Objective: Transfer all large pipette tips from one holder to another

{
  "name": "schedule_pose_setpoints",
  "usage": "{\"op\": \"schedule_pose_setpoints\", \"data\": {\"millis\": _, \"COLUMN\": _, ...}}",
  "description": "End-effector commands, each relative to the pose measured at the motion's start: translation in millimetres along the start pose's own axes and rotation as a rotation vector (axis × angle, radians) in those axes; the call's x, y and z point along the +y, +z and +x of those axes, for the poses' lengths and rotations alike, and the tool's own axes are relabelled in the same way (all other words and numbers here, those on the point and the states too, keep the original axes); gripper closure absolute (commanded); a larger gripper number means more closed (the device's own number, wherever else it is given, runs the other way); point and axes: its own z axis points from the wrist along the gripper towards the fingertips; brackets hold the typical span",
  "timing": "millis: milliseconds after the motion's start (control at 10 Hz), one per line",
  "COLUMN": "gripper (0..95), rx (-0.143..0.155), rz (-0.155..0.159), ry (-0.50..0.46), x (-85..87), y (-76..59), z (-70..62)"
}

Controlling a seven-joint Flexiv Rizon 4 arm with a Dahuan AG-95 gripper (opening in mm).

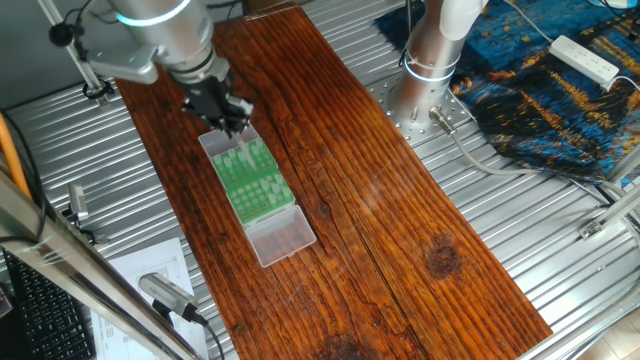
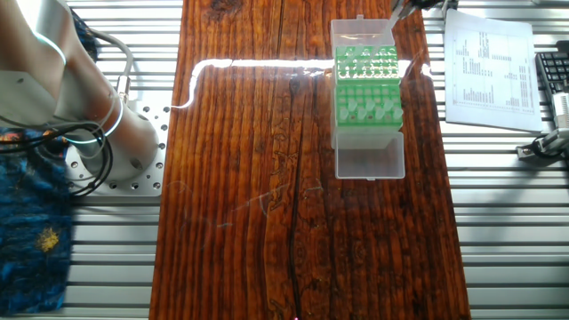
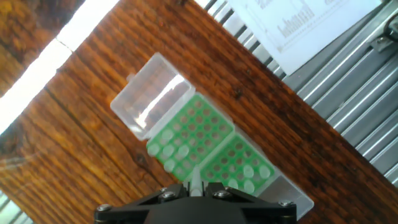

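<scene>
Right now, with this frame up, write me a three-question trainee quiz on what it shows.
1. True or false: the gripper hovers over the green racks near one end of the clear case.
2. What does the clear plastic case rest on? A) the wooden board B) the printed sheet C) the dark patterned cloth
3. Fill in: in the hand view a pale pipette tip shows between the gripper's ____.

Key: 1 true; 2 A, the wooden board; 3 fingers.
</scene>
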Motion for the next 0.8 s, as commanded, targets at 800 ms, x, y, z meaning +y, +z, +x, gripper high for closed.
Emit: {"op": "schedule_pose_setpoints", "data": {"millis": 800, "gripper": 95.0, "rx": -0.012, "rz": 0.004, "ry": -0.033, "x": 4.8, "y": 13.8, "z": 37.7}}
